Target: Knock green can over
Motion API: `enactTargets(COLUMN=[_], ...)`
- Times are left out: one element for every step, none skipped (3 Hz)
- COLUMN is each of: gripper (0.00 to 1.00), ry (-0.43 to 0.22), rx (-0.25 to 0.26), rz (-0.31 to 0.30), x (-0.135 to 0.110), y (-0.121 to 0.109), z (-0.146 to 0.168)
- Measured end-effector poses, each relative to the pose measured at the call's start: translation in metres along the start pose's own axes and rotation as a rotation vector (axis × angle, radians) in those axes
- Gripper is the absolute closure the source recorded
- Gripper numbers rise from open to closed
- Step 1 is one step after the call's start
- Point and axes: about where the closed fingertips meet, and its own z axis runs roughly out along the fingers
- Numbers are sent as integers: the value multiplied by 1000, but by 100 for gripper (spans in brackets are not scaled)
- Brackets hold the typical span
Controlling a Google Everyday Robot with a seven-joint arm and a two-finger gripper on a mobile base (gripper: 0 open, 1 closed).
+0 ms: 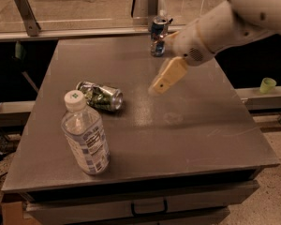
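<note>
Hovering end effector (159, 85) near toppled green can (100, 96)

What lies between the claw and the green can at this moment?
Nothing. The camera view shows only bare tabletop between the claw, right of centre, and the green can, which lies on its side.
</note>
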Motion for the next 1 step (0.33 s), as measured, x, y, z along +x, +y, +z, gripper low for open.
enactTargets(gripper=[0], ry=[-16], rx=[56], rz=[-14], x=[28], y=[-4], z=[-38])
